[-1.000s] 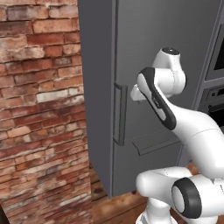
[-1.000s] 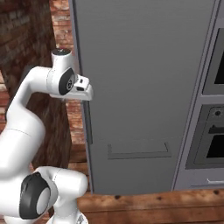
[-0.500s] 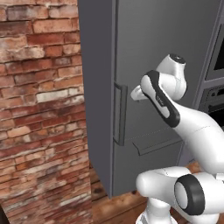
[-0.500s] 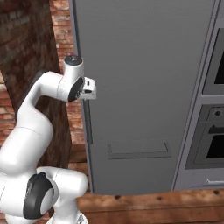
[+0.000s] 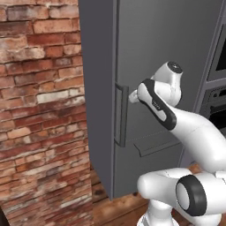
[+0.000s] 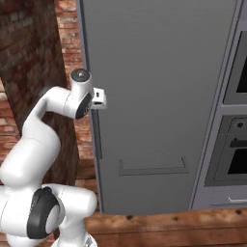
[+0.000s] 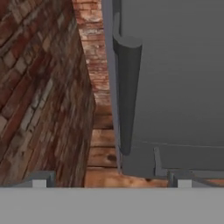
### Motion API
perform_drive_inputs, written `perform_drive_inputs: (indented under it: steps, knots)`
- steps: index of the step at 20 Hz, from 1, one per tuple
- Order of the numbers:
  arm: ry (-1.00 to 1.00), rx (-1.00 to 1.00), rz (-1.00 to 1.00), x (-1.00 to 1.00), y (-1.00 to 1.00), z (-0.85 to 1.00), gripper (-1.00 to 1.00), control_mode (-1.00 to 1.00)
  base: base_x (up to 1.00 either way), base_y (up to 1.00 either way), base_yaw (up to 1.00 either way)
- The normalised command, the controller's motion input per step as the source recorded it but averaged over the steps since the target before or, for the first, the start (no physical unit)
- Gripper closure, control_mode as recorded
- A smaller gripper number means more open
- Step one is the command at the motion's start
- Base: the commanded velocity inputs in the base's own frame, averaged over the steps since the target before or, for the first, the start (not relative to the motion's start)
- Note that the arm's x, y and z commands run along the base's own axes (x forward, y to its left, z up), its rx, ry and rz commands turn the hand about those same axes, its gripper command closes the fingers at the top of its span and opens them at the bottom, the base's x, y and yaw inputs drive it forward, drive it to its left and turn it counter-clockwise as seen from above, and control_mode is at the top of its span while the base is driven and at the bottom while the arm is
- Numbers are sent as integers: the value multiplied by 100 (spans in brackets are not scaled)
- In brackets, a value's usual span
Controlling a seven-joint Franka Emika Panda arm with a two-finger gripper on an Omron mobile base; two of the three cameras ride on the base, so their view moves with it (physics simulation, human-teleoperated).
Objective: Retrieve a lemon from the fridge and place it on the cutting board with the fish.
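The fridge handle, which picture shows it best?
The hand view: the handle runs big and close down the fridge, between the spread fingers. The left base view shows the whole handle, smaller, beside the gripper. In the right base view the arm covers only its top end.

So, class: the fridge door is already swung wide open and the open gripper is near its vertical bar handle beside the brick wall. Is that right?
Not quite. The fridge door is fully shut, as the right base view shows. The rest holds: the gripper is open, close to the vertical bar handle, with the brick wall alongside.
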Motion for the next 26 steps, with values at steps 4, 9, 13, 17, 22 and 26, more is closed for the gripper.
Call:
perform_drive_inputs:
  steps: [4,9,13,17,22,26]
  knots:
    - [-7,0,-1,35,13,-8,-100,-100,0,0,0]
    - [-1,-9,-6,38,8,-26,-100,-100,0,0,0]
    - [2,-9,-3,45,-3,-22,-100,-100,0,0,0]
    - [0,-3,0,35,0,-19,-100,-100,0,0,0]
    - [-5,0,0,22,2,-22,-100,-100,0,0,0]
    - [-7,0,0,22,18,-19,-100,-100,0,0,0]
